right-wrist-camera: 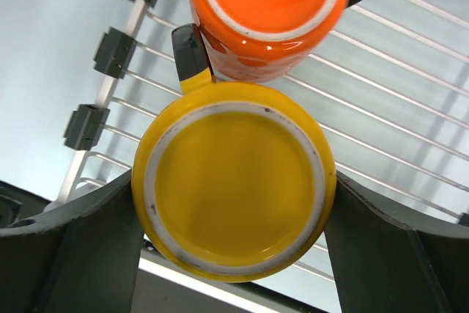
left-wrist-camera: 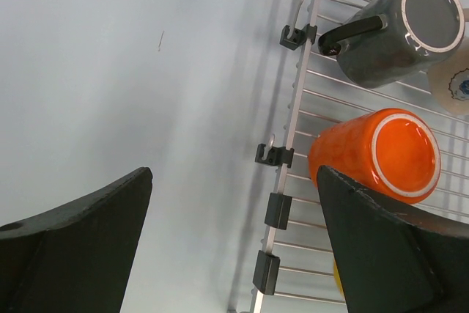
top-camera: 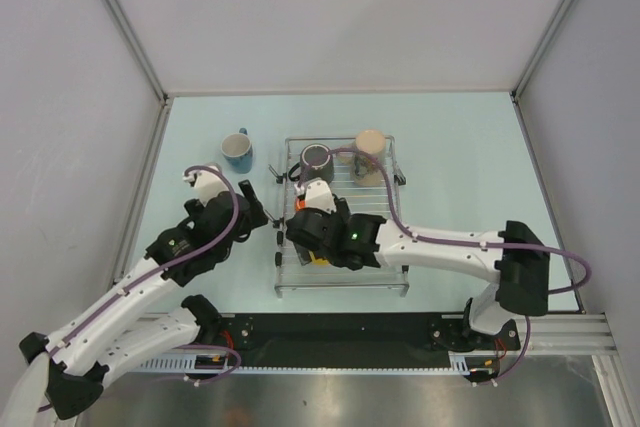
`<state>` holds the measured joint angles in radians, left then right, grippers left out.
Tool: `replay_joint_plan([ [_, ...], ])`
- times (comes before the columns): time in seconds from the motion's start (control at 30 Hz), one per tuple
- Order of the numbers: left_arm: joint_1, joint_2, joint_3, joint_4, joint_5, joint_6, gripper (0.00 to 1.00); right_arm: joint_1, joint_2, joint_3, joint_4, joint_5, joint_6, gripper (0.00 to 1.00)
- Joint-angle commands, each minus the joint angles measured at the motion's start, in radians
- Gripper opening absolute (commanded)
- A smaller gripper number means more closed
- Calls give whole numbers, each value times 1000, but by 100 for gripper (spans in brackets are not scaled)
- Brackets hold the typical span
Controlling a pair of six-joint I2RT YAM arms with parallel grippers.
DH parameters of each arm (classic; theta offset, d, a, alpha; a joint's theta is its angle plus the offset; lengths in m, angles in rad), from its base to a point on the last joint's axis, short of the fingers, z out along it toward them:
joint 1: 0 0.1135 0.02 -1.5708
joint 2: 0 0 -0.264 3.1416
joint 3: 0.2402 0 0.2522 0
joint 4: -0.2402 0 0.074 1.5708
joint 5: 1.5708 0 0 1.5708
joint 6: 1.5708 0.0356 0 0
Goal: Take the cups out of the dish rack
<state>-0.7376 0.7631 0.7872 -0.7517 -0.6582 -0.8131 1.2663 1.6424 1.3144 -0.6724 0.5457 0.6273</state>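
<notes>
Bottom-up on the flat silver wire dish rack [right-wrist-camera: 410,130], near its left rail: a yellow ceramic mug [right-wrist-camera: 234,181], glazed base toward the wrist camera. Gripped by the right gripper [right-wrist-camera: 234,232], spread only as wide as the mug, with a black finger [right-wrist-camera: 80,240] pressed to each flank; resting on the bars or just off them, impossible to tell. Touching its far side, an orange ceramic mug [right-wrist-camera: 267,12], likewise inverted. Farther back on the same rack, a dark grey handled mug [left-wrist-camera: 399,31], base up, and just beside it a tall beige mug [top-camera: 370,144]. Off the rack, standing on the pale blue table [left-wrist-camera: 110,71] to its left, a blue mug [top-camera: 237,151]. Just outside the left rail, over the table, the left gripper [left-wrist-camera: 234,203], spread wide, gripping and touching nothing.
</notes>
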Motion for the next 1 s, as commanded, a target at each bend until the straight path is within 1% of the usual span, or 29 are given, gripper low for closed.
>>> replay_joint_plan([
  [0.0, -5, 22, 17, 43, 5, -11, 100, -15, -136, 52, -6, 109, -15, 0],
  [0.33, -5, 64, 43, 80, 40, 2, 100, -54, -300, 57, -16, 106, -38, 0],
  [0.4, -5, 70, 44, 90, 51, 6, 100, -58, -332, 51, -9, 120, -51, 0],
  [0.5, -5, 74, 44, 110, 74, 6, 100, -90, -409, 19, 36, 91, -60, 0],
  [0.57, -5, 79, 44, 124, 94, 6, 100, -130, -464, -3, 80, 28, -61, 0],
  [0.7, -5, 70, 38, 170, 143, 11, 100, -199, -545, -105, 164, -85, -51, 0],
  [0.73, -5, 55, 32, 189, 158, 21, 100, -215, -562, -134, 219, -155, -51, 0],
  [0.77, -5, 42, 23, 249, 181, 35, 100, -250, -600, -162, 256, -200, -52, 0],
  [0.8, -5, 27, -9, 288, 248, 63, 99, -266, -619, -188, 290, -251, -43, 0],
  [0.83, -5, -10, -28, 328, 281, 68, 99, -278, -639, -246, 362, -310, -37, 0],
  [0.87, -5, -30, -46, 406, 317, 71, 98, -292, -680, -271, 397, -328, -34, 0],
  [0.93, -5, -65, -107, 483, 400, 69, 98, -314, -717, -341, 483, -378, -23, 0],
  [0.97, -6, -91, -124, 547, 425, 66, 98, -338, -742, -365, 511, -403, -20, 0],
])
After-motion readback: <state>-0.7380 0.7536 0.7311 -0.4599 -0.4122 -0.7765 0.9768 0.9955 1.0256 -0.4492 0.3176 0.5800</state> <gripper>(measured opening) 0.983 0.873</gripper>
